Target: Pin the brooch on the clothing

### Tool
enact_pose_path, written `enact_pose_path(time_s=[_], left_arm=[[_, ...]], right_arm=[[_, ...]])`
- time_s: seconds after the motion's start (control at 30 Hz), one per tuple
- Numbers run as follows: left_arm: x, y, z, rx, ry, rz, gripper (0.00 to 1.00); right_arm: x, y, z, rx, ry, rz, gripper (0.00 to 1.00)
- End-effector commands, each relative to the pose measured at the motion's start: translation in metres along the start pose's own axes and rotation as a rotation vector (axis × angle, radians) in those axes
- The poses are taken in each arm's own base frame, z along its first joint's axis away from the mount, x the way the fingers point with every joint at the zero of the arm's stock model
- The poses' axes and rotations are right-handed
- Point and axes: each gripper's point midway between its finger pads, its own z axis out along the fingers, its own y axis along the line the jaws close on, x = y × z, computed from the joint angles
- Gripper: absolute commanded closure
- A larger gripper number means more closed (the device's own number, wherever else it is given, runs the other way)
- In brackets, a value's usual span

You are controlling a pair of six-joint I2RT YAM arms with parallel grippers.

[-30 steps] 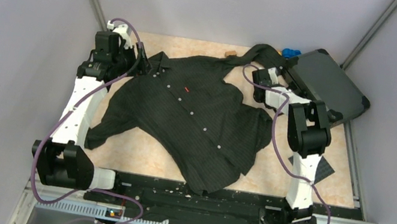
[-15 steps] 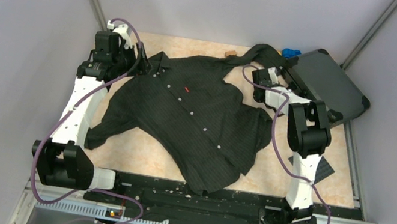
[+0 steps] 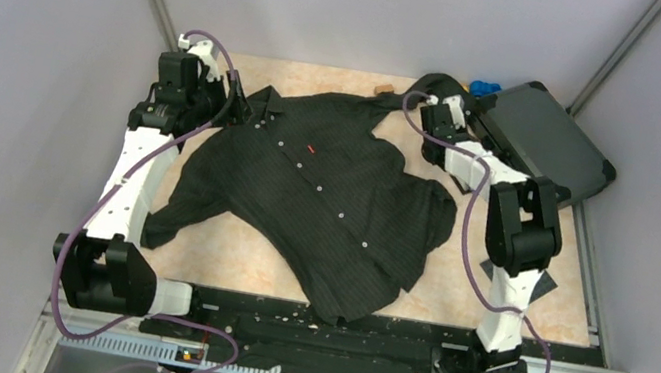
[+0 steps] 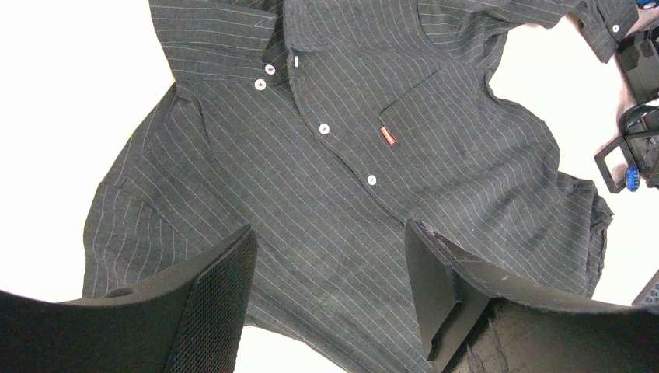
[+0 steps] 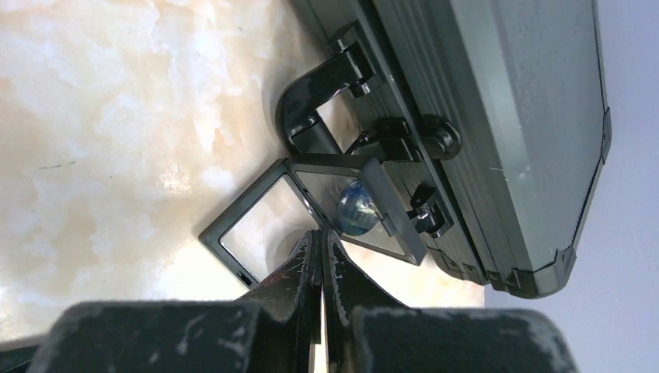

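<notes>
The clothing (image 3: pixel 326 186), a black pinstriped shirt, lies spread out on the table, collar toward the back left (image 4: pixel 350 179). My left gripper (image 3: pixel 238 110) hovers open over its shoulder, nothing between the fingers (image 4: pixel 326 233). The brooch (image 5: pixel 356 206), a small round blue piece, sits in the raised half of a small clear case with a black frame (image 5: pixel 256 221), and shows as a blue dot (image 4: pixel 632 177) in the left wrist view. My right gripper (image 5: pixel 319 233) is shut, its tips at the case's hinge edge; I cannot tell whether they pinch it. In the top view it (image 3: pixel 440 114) is beside the shirt's far sleeve.
A dark hard case (image 3: pixel 541 146) lies at the back right, its handle and latches (image 5: pixel 373 132) just beyond the clear case. A bright blue toy piece (image 3: pixel 485 88) and a small tan object (image 3: pixel 385 86) sit at the back edge. A black mesh pad (image 3: pixel 541 283) lies by the right arm.
The right gripper has closed fully. The right arm has shifted a little, its elbow going right and its gripper up. The left arm has not moved.
</notes>
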Motion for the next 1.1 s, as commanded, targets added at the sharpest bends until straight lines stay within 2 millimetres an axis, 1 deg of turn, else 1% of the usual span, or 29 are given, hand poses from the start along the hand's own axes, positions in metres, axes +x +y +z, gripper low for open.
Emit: enact_pose_path(time_s=[0.0,0.03,0.07,0.13,0.17,0.23,0.3,0.37,0.5,0.57,0.63,0.83,1.07], left_arm=[[-0.012,-0.007,-0.01,0.022,-0.055,0.02,0.26],[-0.012,-0.007,-0.009,0.023,-0.055,0.02,0.26],[-0.011,-0.007,-0.009,0.025,-0.054,0.02,0.26],[-0.012,-0.007,-0.01,0.027,-0.055,0.018,0.26],[-0.012,-0.007,-0.01,0.028,-0.055,0.018,0.26],[-0.011,-0.008,-0.009,0.033,-0.052,0.017,0.26],[-0.011,-0.01,-0.009,0.042,-0.053,0.015,0.26],[-0.011,-0.01,-0.009,0.044,-0.053,0.014,0.26],[-0.01,-0.01,-0.008,0.045,-0.049,0.013,0.26],[-0.01,-0.01,-0.008,0.046,-0.049,0.013,0.26],[-0.011,-0.011,-0.009,0.047,-0.05,0.013,0.26],[-0.011,-0.011,-0.009,0.049,-0.052,0.014,0.26],[-0.01,-0.011,-0.009,0.05,-0.049,0.013,0.26]], right_arm=[[-0.019,-0.015,-0.022,-0.014,-0.05,0.079,1.0],[-0.014,-0.015,-0.022,-0.013,-0.034,0.074,1.0],[-0.009,-0.015,-0.023,-0.015,-0.02,0.071,0.93],[0.004,-0.013,-0.023,-0.025,0.003,0.081,0.76],[0.01,-0.012,-0.022,-0.035,0.015,0.101,0.7],[0.021,-0.008,-0.019,-0.066,0.038,0.138,0.63],[0.028,-0.005,-0.017,-0.092,0.052,0.186,0.58],[0.028,-0.003,-0.019,-0.124,0.045,0.244,0.54],[0.015,-0.004,-0.027,-0.193,0.005,0.365,0.44],[0.012,-0.008,-0.026,-0.209,0.004,0.406,0.41],[0.012,-0.011,-0.023,-0.233,0.013,0.444,0.4],[0.02,-0.011,-0.015,-0.34,0.03,0.56,0.34],[0.03,-0.017,-0.002,-0.412,0.039,0.693,0.28]])
